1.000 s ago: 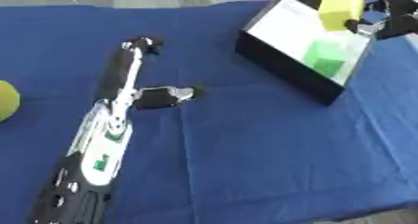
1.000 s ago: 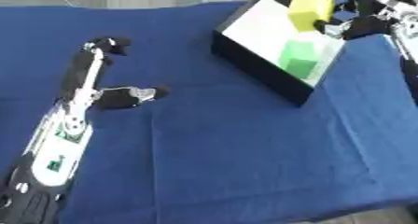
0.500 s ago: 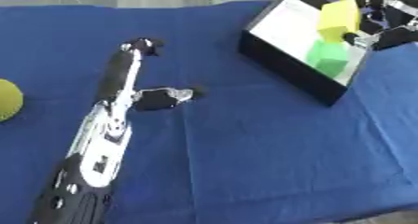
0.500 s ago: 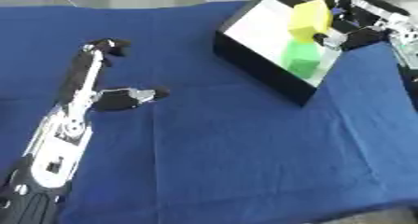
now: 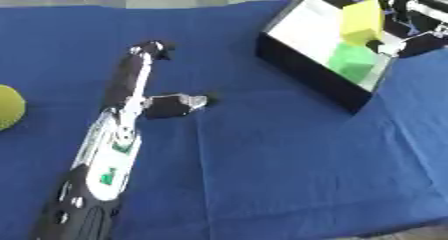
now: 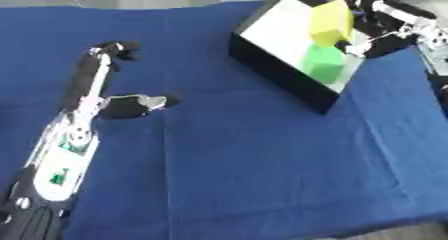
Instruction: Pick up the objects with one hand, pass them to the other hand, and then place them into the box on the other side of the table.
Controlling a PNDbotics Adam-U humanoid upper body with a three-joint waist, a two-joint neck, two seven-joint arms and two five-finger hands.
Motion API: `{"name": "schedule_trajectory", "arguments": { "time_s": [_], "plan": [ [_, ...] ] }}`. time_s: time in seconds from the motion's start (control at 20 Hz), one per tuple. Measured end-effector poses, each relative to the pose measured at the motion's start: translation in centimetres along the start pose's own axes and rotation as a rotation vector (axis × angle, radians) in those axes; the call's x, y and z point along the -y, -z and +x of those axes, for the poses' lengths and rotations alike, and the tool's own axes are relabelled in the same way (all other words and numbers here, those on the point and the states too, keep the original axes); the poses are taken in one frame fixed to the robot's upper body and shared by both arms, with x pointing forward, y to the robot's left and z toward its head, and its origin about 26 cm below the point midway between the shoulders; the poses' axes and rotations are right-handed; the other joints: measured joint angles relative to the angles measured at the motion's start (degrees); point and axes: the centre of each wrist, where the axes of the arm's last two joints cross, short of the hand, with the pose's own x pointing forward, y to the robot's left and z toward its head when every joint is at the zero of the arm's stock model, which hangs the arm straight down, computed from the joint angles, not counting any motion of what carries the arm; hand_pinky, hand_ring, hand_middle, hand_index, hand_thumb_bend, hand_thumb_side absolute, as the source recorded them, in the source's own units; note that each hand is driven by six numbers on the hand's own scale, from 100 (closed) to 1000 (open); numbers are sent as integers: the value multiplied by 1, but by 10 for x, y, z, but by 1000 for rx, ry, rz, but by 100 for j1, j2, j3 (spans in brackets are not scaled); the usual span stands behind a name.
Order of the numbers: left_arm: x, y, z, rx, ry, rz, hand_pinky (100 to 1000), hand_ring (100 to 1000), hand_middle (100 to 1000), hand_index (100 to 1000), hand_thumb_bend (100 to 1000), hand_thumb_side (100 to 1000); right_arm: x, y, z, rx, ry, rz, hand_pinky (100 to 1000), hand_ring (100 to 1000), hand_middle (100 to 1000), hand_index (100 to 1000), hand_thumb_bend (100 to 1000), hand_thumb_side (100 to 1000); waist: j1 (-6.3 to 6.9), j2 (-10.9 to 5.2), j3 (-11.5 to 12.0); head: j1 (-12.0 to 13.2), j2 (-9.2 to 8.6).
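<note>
A black box (image 5: pixel 308 73) with a white inside stands at the far right of the blue table. A green block (image 5: pixel 353 62) lies in it. My right hand (image 6: pixel 394 20) comes in from the upper right, its fingers and thumb open beside a yellow block (image 5: pixel 361 21) that sits on the green one, within the box's opening. My left hand (image 5: pixel 129 91) lies flat on the cloth at the left, fingers pointing away with their tips bent to the right, thumb out to the right, holding nothing. A yellow-green ball (image 5: pixel 7 107) shows at the left edge.
A blue cloth (image 5: pixel 262 164) covers the table, with open cloth in the middle and front. The table's front edge shows at the lower right corner. Grey floor lies beyond the far edge.
My right hand has lowered the yellow block onto the green block in the box and let go of it. The left arm has stayed where it was.
</note>
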Motion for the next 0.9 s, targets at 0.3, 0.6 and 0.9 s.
{"name": "schedule_trajectory", "arguments": {
  "time_s": [0.3, 0.6, 0.9],
  "plan": [
    [0, 0, 0, 0, 4, 0, 655, 721, 599, 777, 979, 518, 1, 1, 1, 16, -14, -16, 909, 1000, 926, 952, 323, 152, 0, 0, 7, 17, 0],
    [0, 0, 0, -1, 8, -1, 654, 721, 599, 776, 978, 518, 2, 2, 4, 25, -5, -36, 908, 1000, 926, 952, 309, 104, 0, 0, 16, 36, 0],
    [1, -1, -1, -3, 9, -3, 654, 721, 598, 776, 976, 515, 8, 5, 12, 58, 35, -89, 900, 1000, 915, 945, 279, 100, 0, 0, 19, 82, 0]
  ]
}}
